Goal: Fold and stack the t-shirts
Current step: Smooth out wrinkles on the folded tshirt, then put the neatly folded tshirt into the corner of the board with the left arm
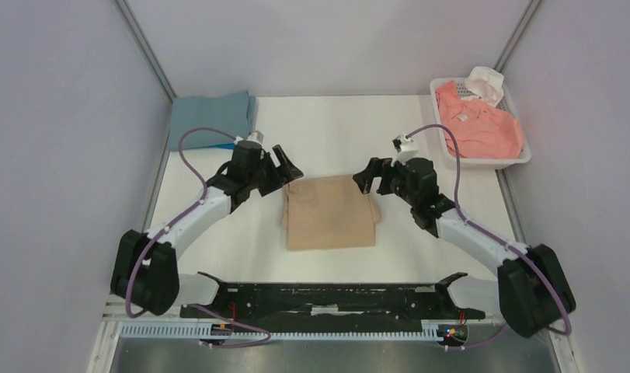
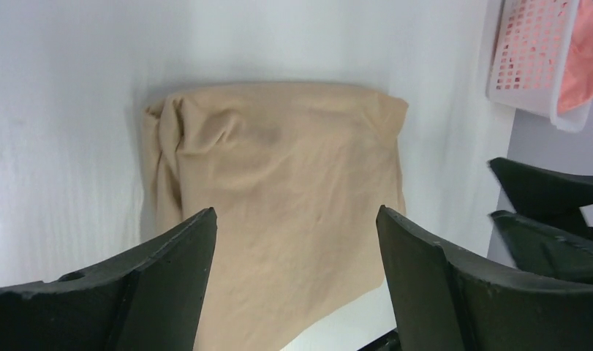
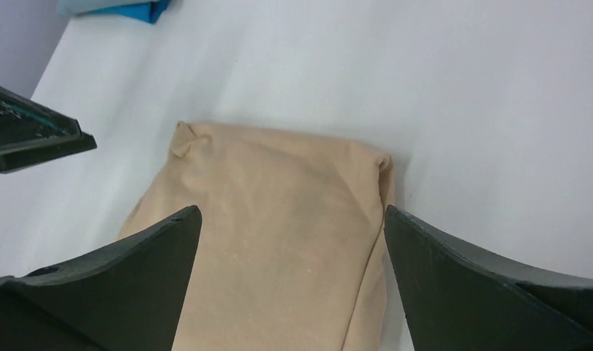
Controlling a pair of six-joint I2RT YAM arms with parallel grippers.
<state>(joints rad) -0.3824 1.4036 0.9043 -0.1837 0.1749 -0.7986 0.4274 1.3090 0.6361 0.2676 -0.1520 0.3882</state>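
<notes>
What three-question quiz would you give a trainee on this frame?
1. Fill in: the folded shirt at the table's middle is ___ in colour.
2. True or false: the left gripper and the right gripper are both open and hold nothing.
3. Where does the salmon-pink shirt lie? A) in the white basket; B) on the folded shirt; C) under the left gripper.
Key: 1 tan; 2 true; 3 A.

Mid surface point(image 1: 327, 132): flat folded tan cloth t-shirt point(image 1: 329, 211), open air above.
Far-right corner: white perforated plastic basket point(image 1: 490, 162) blocks me.
</notes>
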